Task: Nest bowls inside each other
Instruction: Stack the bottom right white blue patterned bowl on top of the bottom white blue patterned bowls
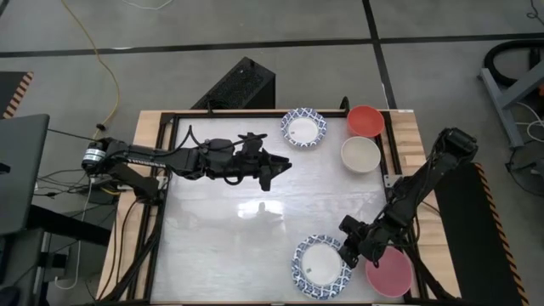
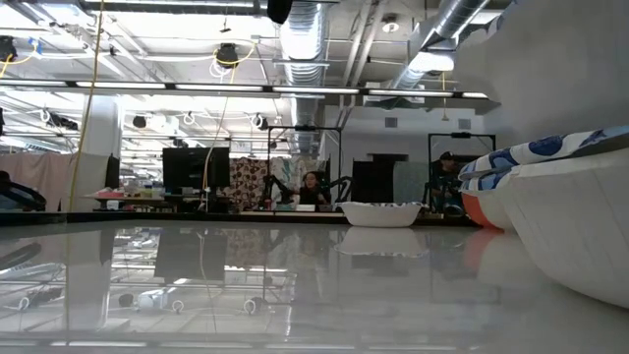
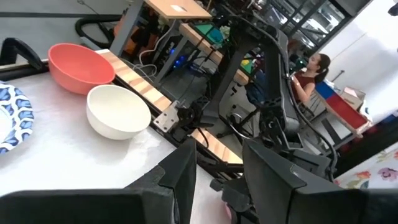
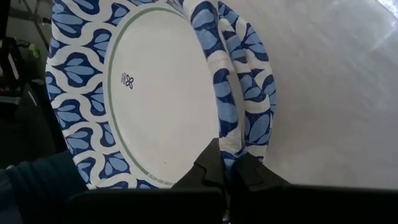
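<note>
Possibly the top blue-rimmed bowl (image 4: pixel 155 93) is dragged off its stack by the right gripper (image 4: pixel 227 171), because only the thin rim is pinched between the closed jaws. Ahead of the left gripper (image 3: pixel 217 171), half open and empty, the cream bowl (image 3: pixel 118 112) is seen well apart.

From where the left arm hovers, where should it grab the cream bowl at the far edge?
Take the cream bowl by its rim, coming straight down on the side facing the left hand. It sits upright and open, and the red bowl crowds its far side.
</note>
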Robot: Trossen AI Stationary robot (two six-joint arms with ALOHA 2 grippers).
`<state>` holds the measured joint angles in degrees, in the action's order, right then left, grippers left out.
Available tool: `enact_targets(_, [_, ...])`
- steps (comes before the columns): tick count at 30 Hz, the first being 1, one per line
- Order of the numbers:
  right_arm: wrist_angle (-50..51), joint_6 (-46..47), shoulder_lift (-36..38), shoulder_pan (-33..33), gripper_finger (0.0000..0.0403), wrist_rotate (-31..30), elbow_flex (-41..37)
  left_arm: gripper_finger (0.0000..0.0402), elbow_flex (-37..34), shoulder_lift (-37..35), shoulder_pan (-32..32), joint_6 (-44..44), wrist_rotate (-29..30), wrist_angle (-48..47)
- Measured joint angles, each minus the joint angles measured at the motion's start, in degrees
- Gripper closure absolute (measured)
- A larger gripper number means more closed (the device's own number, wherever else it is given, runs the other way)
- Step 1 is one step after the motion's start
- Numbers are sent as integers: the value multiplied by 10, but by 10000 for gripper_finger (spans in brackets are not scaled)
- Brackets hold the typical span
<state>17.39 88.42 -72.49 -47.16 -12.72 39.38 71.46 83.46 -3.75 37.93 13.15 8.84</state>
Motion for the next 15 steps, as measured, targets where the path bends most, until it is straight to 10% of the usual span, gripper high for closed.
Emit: enact_targets(15, [2,-29,0,4,387,26,12,282,0,0,4,-7,4,-9])
